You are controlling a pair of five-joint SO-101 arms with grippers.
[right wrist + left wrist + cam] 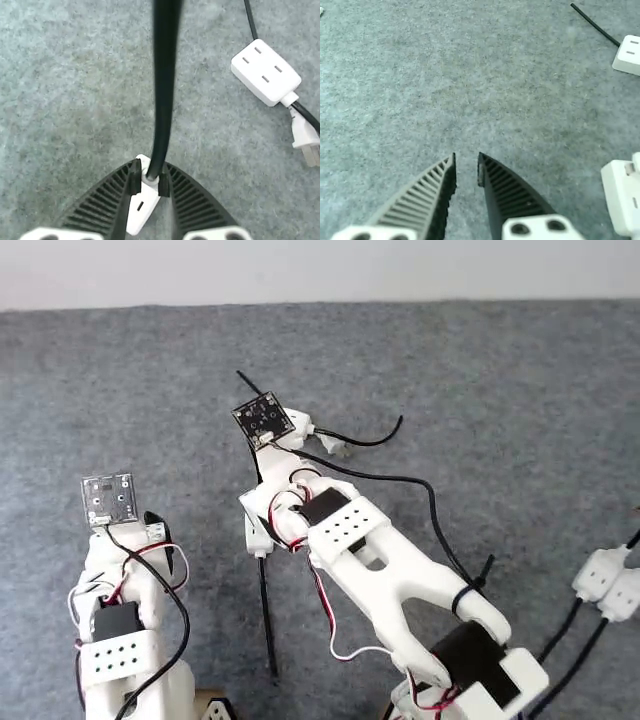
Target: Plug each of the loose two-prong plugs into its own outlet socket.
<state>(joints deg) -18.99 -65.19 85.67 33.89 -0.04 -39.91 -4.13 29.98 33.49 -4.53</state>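
Observation:
My right gripper (148, 172) is shut on a white plug (142, 200) whose black cable (164, 75) runs straight away over the grey carpet; its prongs are hidden. Beside it lies a white outlet block (265, 72) with several slots, also seen in the high view as the outlet block (300, 426). A loose two-prong plug (306, 142) lies close to that block, whose cable curls off in the high view (370, 440). My left gripper (467, 160) hovers over bare carpet, slightly open and holding nothing. A second outlet block (629, 55) lies off to its side.
A white connector (258, 535) with a straight black cable (268, 620) lies between the two arms. Two more white blocks (610, 580) on black cables sit at the right edge. Grey carpet (500, 370) covers the table.

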